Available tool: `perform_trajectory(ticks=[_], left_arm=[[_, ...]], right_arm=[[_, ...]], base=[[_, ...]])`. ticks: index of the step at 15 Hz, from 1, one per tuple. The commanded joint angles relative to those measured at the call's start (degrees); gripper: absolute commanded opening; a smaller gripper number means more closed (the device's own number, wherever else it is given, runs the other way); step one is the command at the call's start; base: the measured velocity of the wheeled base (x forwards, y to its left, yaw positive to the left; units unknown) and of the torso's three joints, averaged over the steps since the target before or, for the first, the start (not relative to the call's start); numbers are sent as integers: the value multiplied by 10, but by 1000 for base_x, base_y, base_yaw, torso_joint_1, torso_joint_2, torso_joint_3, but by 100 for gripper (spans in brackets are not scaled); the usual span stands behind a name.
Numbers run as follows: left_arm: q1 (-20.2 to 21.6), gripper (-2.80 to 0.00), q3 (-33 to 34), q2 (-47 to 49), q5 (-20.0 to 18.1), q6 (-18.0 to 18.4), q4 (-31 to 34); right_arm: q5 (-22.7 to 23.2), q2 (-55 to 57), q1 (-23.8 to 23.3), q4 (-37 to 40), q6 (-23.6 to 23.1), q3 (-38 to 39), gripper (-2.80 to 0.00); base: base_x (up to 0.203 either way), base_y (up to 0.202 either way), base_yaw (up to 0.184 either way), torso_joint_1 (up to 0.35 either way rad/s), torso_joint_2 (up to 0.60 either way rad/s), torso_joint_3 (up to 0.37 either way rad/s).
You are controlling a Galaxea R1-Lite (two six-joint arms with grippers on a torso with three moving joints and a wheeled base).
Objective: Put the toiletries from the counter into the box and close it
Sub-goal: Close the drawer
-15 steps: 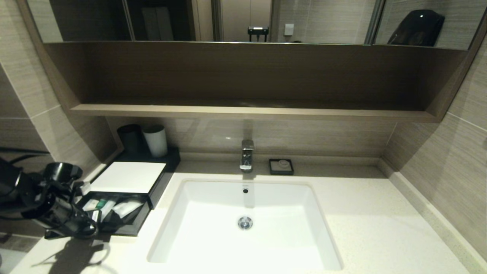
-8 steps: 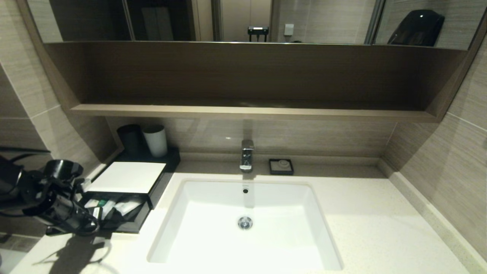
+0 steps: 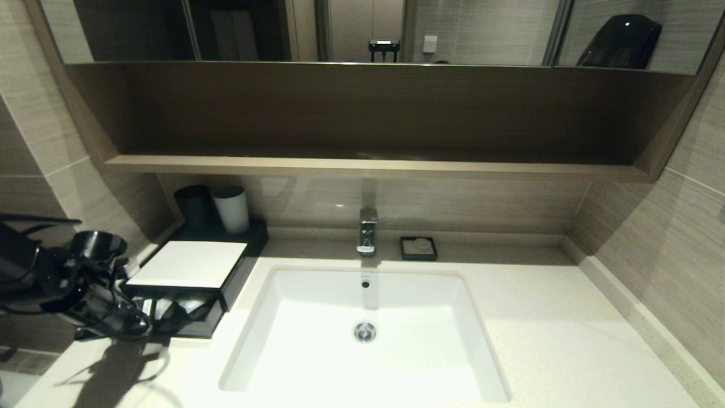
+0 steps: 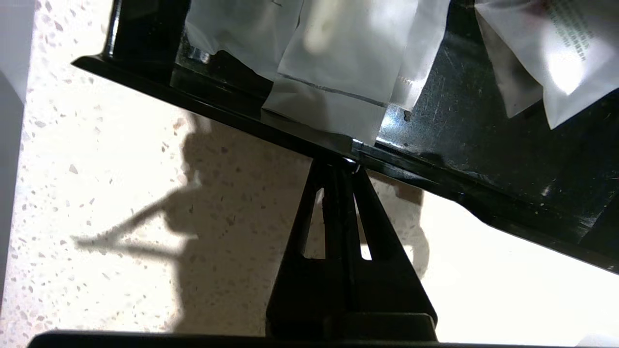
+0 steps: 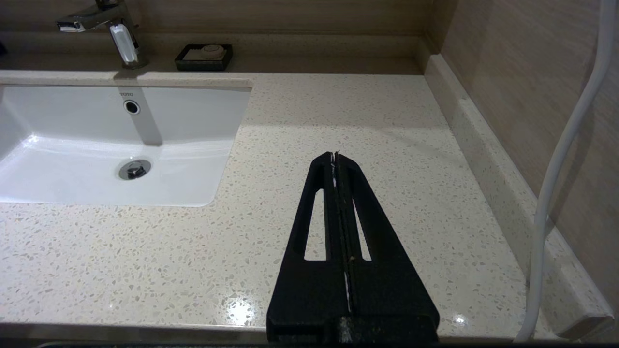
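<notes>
Fingers (image 4: pixel 338 193) of the left arm, pressed together and empty, touch the drawer (image 4: pixel 435 183) front. Packets (image 4: pixel 338 58) lie inside. Right fingers (image 5: pixel 338 193), likewise closed, hover over the worktop (image 5: pixel 145 251).

Your count at the vanity

You have two cups (image 3: pixel 214 208), one black box (image 3: pixel 192 271), one sink (image 3: pixel 362 334), one tap (image 3: pixel 367 230), one soap dish (image 3: pixel 418 248), and at least three wrapped packets (image 4: pixel 338 63).
</notes>
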Motion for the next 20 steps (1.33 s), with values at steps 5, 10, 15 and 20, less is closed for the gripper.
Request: perform_trajectory(ticks=[5, 10, 15, 20], left_arm=[[-16, -280, -15, 3, 0, -17, 1], [-16, -280, -26, 13, 0, -17, 0], [-17, -280, -36, 18, -1, -20, -9], [-20, -280, -45, 19, 0, -24, -12]], right_arm=[[0, 0, 0, 0, 0, 0, -280], [0, 0, 0, 0, 0, 0, -280], [0, 0, 0, 0, 0, 0, -280], [0, 0, 0, 0, -1, 0, -280]], base=[[0, 0, 0, 0, 0, 0], [0, 0, 0, 0, 0, 0], [0, 0, 0, 0, 0, 0], [0, 0, 0, 0, 0, 0]])
